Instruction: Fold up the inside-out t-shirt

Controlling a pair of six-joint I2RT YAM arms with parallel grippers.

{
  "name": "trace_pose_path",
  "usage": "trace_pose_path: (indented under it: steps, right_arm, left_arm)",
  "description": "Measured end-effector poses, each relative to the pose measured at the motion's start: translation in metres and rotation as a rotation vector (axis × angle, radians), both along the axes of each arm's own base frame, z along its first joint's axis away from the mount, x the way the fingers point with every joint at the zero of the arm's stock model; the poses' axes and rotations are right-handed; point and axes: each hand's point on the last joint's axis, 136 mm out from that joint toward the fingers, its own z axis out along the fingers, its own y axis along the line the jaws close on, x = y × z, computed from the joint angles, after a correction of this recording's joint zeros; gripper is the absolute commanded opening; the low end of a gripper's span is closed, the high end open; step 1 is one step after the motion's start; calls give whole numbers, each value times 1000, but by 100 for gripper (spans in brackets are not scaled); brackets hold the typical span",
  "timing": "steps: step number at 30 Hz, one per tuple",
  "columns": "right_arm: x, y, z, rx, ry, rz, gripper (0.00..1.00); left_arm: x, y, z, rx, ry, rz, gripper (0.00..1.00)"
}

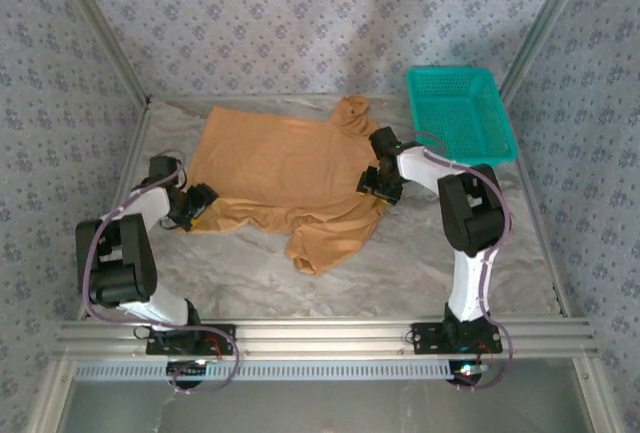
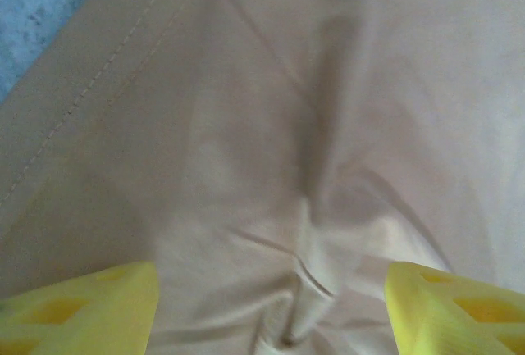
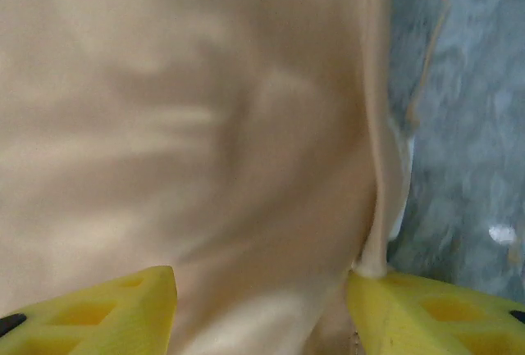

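The inside-out t-shirt (image 1: 280, 168) is tan and lies spread on the marbled table (image 1: 430, 263), with one flap drooping toward the front and a bunched sleeve at the back right. My left gripper (image 1: 205, 203) sits at the shirt's near-left edge. In the left wrist view it (image 2: 271, 314) is open, its yellow fingers (image 2: 82, 310) wide apart over a wrinkle of cloth (image 2: 312, 232), with a stitched hem at upper left. My right gripper (image 1: 372, 185) rests on the shirt's right edge. In the right wrist view it (image 3: 262, 314) is open, with cloth (image 3: 205, 125) between its fingers and the shirt's edge touching the right finger (image 3: 426, 314).
A teal mesh basket (image 1: 460, 113) stands at the back right, just beyond the right arm. Patterned walls with metal posts enclose the table on three sides. Bare tabletop lies in front of the shirt and to its right.
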Motion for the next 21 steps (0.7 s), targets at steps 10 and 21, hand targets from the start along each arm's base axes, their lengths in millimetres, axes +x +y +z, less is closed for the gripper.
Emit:
trace_pose_path:
  steps: [10, 21]
  right_arm:
    - [94, -39, 4, -70, -44, -21, 60]
    - [16, -47, 61, -157, -77, 67, 55]
  left_arm:
    - [3, 5, -1, 15, -20, -8, 73]
    - [-23, 14, 50, 90, -137, 29, 64]
